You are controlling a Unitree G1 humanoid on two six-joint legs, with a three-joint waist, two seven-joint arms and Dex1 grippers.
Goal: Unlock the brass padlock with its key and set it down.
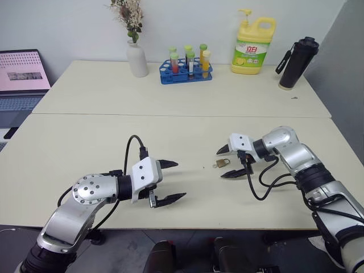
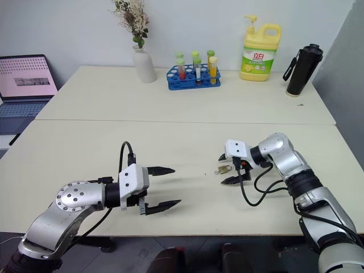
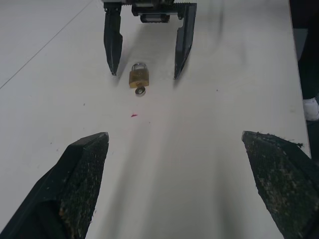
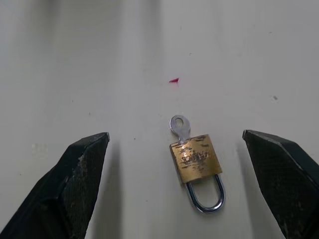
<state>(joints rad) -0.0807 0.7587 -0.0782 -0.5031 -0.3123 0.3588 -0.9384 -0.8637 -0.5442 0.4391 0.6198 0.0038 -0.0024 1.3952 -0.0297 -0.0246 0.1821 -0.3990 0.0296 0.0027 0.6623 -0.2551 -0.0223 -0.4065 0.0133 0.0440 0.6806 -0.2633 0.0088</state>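
Right pincer wide, straddling padlock lying flat on bench with key inserted, left pincer wide, well apart; closing risks pinching shackle, lock skidding.

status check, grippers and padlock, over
Left gripper open, hovering back from the lock. Right gripper open, fingers either side of the brass padlock, not touching. Padlock flat on table, key in its base. Nothing in the way.
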